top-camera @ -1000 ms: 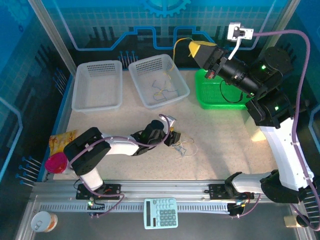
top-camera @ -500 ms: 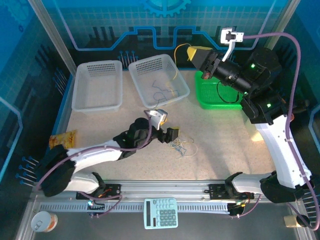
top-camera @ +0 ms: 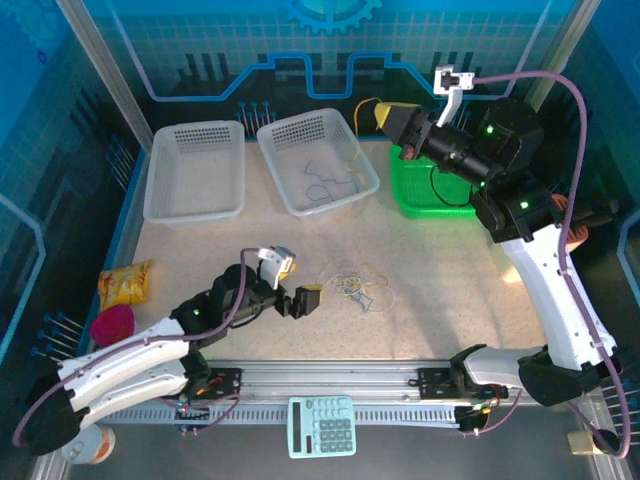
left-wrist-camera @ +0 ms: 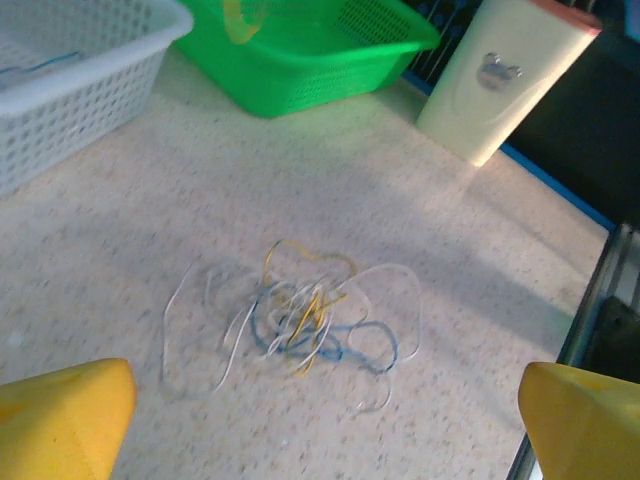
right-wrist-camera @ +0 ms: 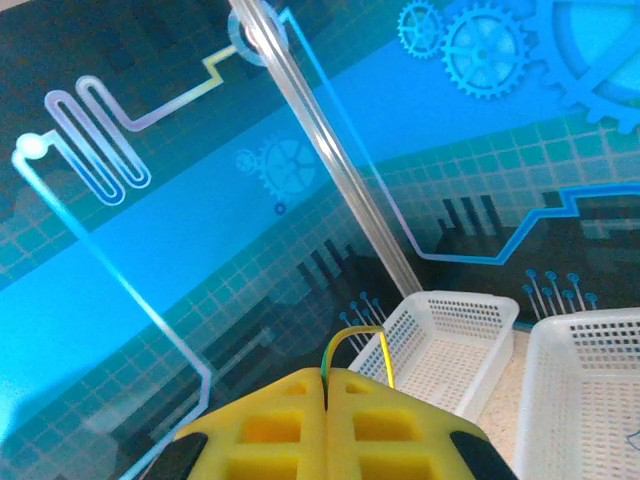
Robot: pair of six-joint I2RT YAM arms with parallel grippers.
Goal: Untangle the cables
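Cables [left-wrist-camera: 300, 325]: loose knot of whitish, yellow and blue-grey loops, flat on the table [left-wrist-camera: 420, 180], front centre.
Left fingers [left-wrist-camera: 70, 415]: spread wide, empty, just short of the knot; arm stretched above the table.
White basket [top-camera: 272, 160]: a few thin cords inside.
Right fingers [right-wrist-camera: 280, 430]: pressed together on a yellow cable [right-wrist-camera: 360, 331], raised high above the green basket [top-camera: 412, 190].

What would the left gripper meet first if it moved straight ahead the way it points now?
Probably the white container, which stands on the table beyond the tangle of cables, ahead of the left gripper and its open jaws. Depth is hard to judge.
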